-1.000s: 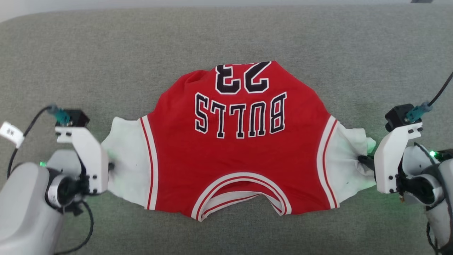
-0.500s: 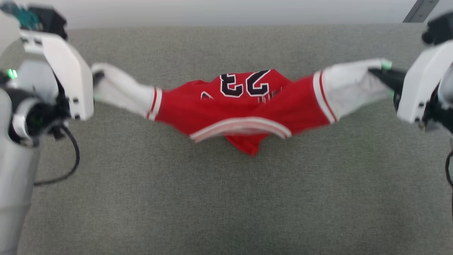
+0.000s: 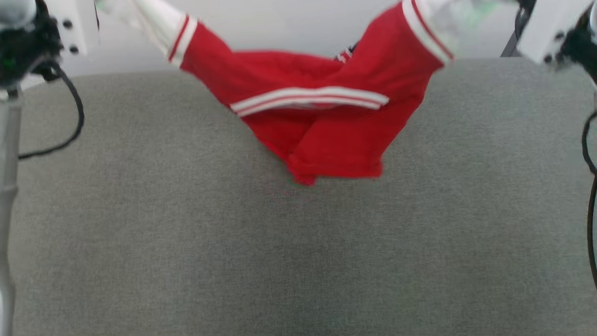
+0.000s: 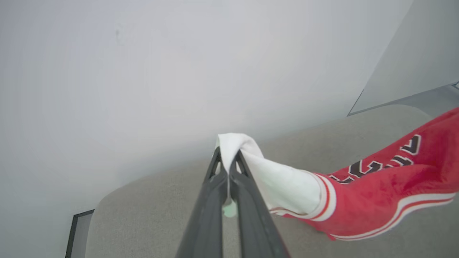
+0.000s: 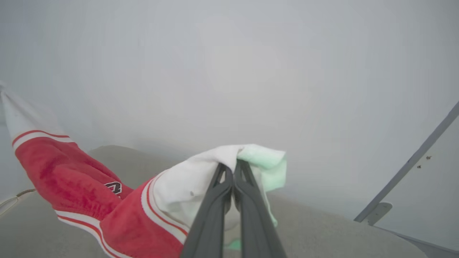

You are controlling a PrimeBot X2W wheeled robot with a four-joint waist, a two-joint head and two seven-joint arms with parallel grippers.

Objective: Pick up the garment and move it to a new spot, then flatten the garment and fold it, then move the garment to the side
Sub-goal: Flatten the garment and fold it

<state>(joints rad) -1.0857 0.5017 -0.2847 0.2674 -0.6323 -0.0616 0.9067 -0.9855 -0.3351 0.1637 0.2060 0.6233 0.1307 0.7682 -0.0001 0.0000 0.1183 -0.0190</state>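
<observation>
The garment, a red jersey with white sleeves and striped trim, hangs stretched between my two grippers above the grey fabric surface. Its folded red body sags to a low point in the middle. In the left wrist view my left gripper is shut on the tip of one white sleeve, with black letters showing on the red cloth. In the right wrist view my right gripper is shut on the other white sleeve. Both white wrist brackets sit at the head view's top corners.
A pale wall rises behind the grey surface. Black cables hang beside the left arm and at the right edge. A grey metal bar slants at the right of the right wrist view.
Both grippers have risen and moved away from me with the sleeves, lifting the garment off the surface; it went from lying flat to hanging bunched. The head view has shifted too.
</observation>
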